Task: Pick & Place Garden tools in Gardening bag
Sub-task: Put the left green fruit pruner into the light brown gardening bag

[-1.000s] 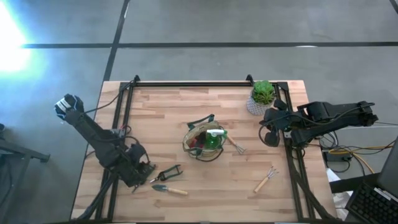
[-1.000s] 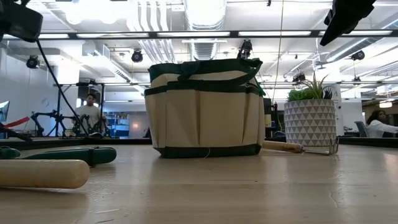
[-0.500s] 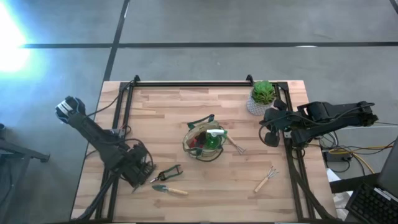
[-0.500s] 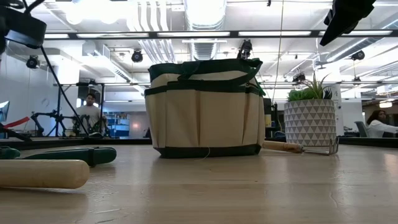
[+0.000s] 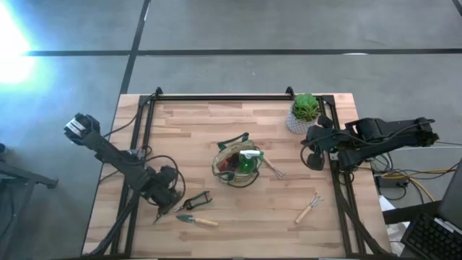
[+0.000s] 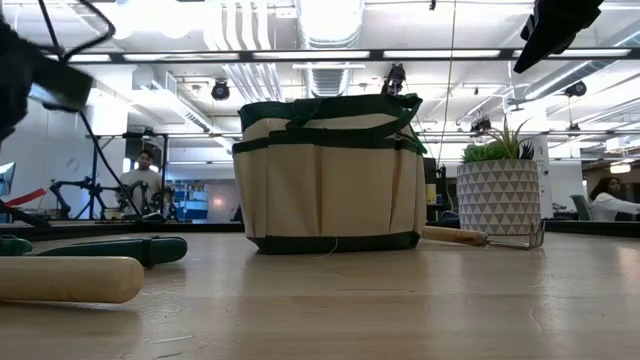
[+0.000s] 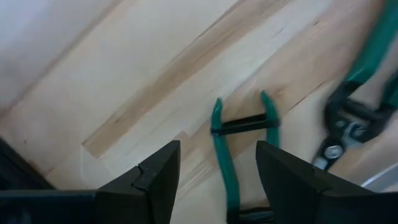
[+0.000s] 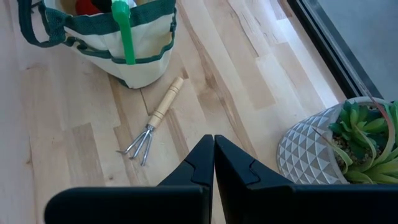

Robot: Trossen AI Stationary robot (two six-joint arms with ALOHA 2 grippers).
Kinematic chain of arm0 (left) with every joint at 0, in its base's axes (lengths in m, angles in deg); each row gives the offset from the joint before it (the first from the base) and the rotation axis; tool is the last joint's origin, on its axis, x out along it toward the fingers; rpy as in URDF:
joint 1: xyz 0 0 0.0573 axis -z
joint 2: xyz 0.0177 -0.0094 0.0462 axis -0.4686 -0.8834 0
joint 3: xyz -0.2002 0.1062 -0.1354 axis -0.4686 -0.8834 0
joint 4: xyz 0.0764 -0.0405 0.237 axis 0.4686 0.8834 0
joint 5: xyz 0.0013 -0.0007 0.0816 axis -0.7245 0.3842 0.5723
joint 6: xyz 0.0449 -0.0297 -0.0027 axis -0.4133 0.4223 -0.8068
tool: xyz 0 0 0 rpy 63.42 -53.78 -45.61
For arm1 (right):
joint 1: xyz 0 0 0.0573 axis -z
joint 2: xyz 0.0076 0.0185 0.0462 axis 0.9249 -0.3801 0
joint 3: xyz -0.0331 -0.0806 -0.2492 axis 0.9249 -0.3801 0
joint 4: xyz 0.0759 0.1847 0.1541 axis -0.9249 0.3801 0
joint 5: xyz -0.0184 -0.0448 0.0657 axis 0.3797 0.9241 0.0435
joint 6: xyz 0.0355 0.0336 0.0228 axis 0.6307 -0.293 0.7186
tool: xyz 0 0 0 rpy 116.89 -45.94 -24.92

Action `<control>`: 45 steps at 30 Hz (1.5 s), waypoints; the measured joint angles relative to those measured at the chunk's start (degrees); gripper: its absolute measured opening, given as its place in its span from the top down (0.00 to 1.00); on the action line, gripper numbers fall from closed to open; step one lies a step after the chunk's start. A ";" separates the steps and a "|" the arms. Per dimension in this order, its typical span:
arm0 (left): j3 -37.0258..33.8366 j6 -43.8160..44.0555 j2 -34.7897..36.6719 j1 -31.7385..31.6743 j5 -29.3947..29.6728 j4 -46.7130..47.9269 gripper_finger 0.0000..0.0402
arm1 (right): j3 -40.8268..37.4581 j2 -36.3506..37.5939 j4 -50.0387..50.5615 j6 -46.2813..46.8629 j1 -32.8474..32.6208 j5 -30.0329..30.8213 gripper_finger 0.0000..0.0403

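The beige gardening bag (image 5: pixel 237 165) with green trim stands mid-table, holding a green spray bottle (image 8: pixel 127 32) and a red piece (image 8: pixel 93 5). Green-handled pruners (image 5: pixel 196 200) and a wooden-handled trowel (image 5: pixel 197 220) lie near the front left. One small fork (image 8: pixel 152 127) lies beside the bag, another (image 5: pixel 309 208) at the front right. My left gripper (image 7: pixel 217 186) hangs open, pointing down just above a smaller green tool beside the pruners, one finger on either side and touching nothing. My right gripper (image 8: pixel 213 149) is shut and raised at the right edge.
A green plant in a white patterned pot (image 5: pixel 303 113) stands at the far right corner, close to my right gripper. A black frame rail (image 5: pixel 224 97) runs along the far edge. Bare wood lies between the bag and the front edge (image 5: pixel 253 224).
My left gripper has come down, closing in on the smaller green tool beside the pruners; its fingers have stayed open. The tools and the bag have not moved.
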 joint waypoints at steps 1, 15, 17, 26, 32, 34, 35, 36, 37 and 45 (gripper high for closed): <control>-0.64 -0.05 0.00 -0.08 -0.77 -0.43 0.47 | 0.00 0.01 -0.02 0.00 -0.01 0.00 0.98; -7.53 0.00 -0.02 -0.24 -3.94 -12.23 0.47 | 0.00 -0.01 -0.06 -0.02 -0.02 0.02 0.98; -8.34 0.42 -0.02 -0.31 -4.31 -12.56 0.47 | 0.00 0.00 -0.06 -0.02 0.00 0.00 0.98; -9.95 1.39 -0.02 -0.72 -4.29 -12.97 0.47 | 0.00 1.06 0.27 0.41 -0.01 4.84 0.98; -10.97 1.49 0.07 -0.78 -4.29 -14.36 0.47 | 0.02 5.18 5.89 0.16 0.01 6.34 0.98; -11.13 1.49 0.13 -0.78 -4.31 -14.49 0.47 | 0.72 7.53 8.79 2.41 0.01 6.32 0.98; -11.13 1.49 0.13 -0.78 -4.31 -14.53 0.47 | 1.19 8.97 9.56 3.68 0.01 6.32 0.98; -11.13 1.51 0.13 -0.81 -4.31 -14.56 0.47 | 1.61 10.58 10.16 4.33 0.01 6.26 0.98; -11.13 1.51 0.15 -0.83 -4.31 -14.55 0.47 | 1.93 12.29 10.36 4.58 0.01 5.96 0.98; -11.15 1.62 0.26 -1.07 -4.44 -14.65 0.47 | 3.65 23.99 10.21 3.56 0.01 5.66 0.98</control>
